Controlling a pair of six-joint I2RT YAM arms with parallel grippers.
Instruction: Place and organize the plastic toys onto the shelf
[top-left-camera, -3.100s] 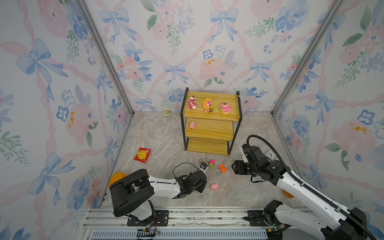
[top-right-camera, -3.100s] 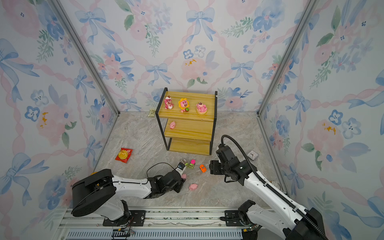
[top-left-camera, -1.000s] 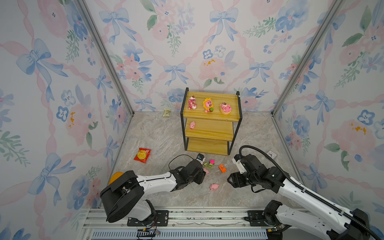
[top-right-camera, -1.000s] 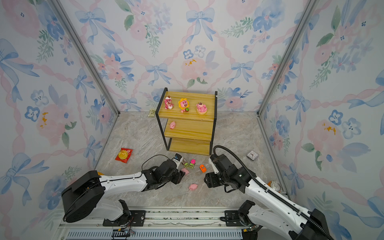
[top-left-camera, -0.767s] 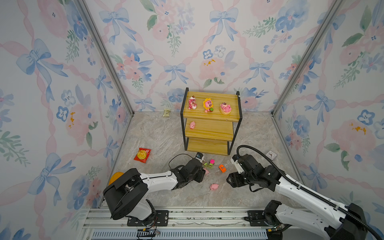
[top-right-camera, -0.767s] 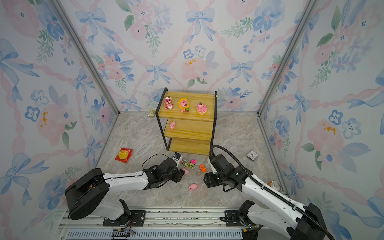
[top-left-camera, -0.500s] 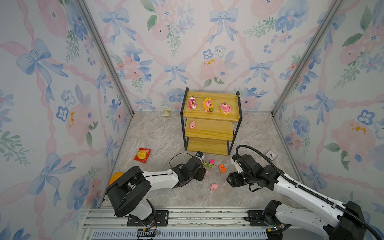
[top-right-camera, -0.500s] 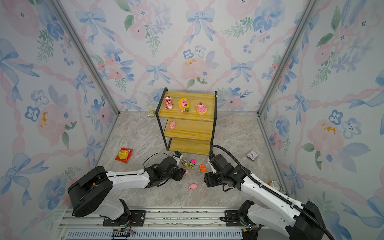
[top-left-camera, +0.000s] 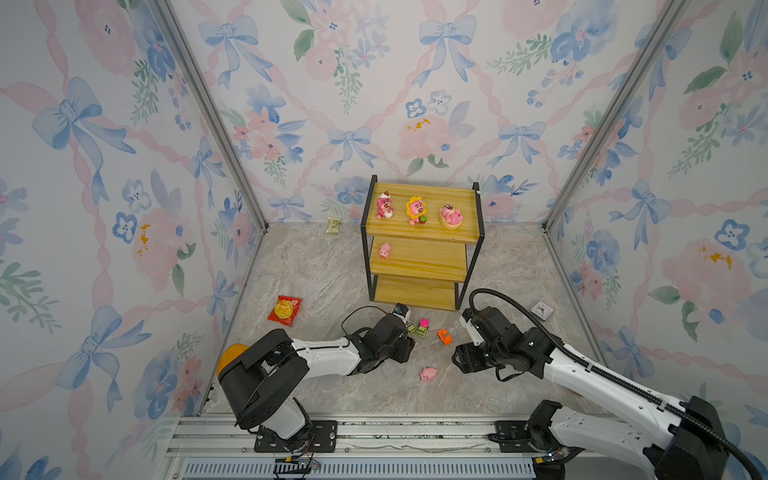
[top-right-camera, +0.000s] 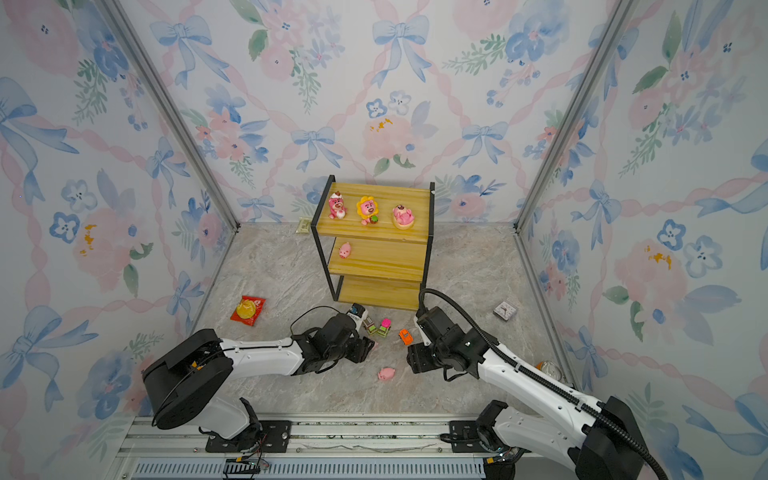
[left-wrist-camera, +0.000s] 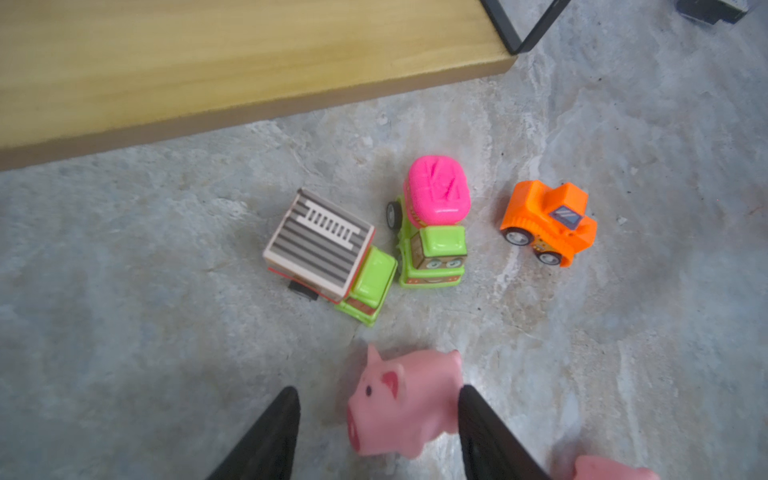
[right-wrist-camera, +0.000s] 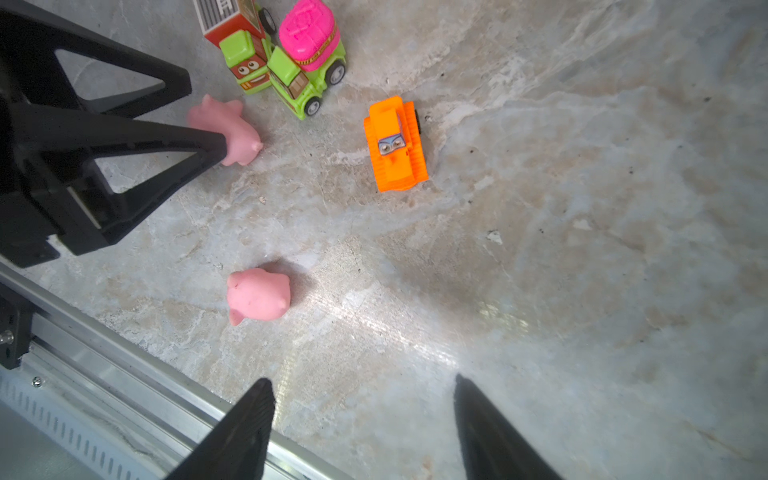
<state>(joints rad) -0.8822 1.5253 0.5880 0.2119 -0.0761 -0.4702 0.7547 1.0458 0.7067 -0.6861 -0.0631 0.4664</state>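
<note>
The shelf (top-left-camera: 428, 259) stands at the back, with three pink bear figurines (top-left-camera: 384, 205) on its top board and one pink pig (top-left-camera: 384, 250) on the middle board. On the floor in front are a grey-green car (left-wrist-camera: 328, 253), a pink-green car (left-wrist-camera: 434, 224) and an orange car (left-wrist-camera: 548, 220). My left gripper (left-wrist-camera: 378, 411) is open around a pink pig (left-wrist-camera: 403, 403); one finger touches its rear, and the other stands apart from its snout. Another pig (right-wrist-camera: 257, 295) lies loose nearer the front. My right gripper (right-wrist-camera: 361, 399) hangs open and empty over bare floor beside that pig.
A red snack packet (top-left-camera: 284, 308) lies left of the shelf and an orange-lidded jar (top-left-camera: 226, 359) sits behind the left arm's base. A small clock (top-left-camera: 542, 309) lies at the right and a sachet (top-left-camera: 333, 224) by the back wall. The metal rail (right-wrist-camera: 124, 374) runs along the front.
The right gripper has drawn back from beside the orange car toward the front, near the loose pig. The left gripper has edged slightly toward the cars, jaws opening wider.
</note>
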